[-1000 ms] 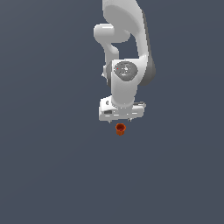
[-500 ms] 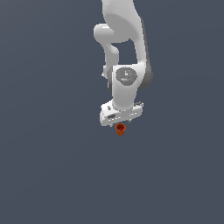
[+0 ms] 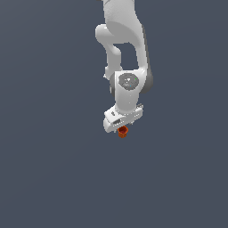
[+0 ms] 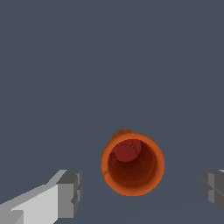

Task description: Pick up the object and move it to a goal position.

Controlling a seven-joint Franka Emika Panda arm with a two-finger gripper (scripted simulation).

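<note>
In the exterior view, I'm hanging my white two-fingered gripper (image 3: 122,128) right over the tiny orange-red round cup with its darker hollow (image 3: 122,131). I've been coming down steadily; a second ago the cup showed clear below my hand, and now it's tucked against my underside.

In the wrist view, the cup (image 4: 132,162) is sitting upright on the plain grey floor (image 4: 109,65), centred between my grey fingertips (image 4: 70,193). They're spread wide, both well clear of the rim, gripping nothing. I'm judging myself lined up to close; lift and carry are still ahead.
</note>
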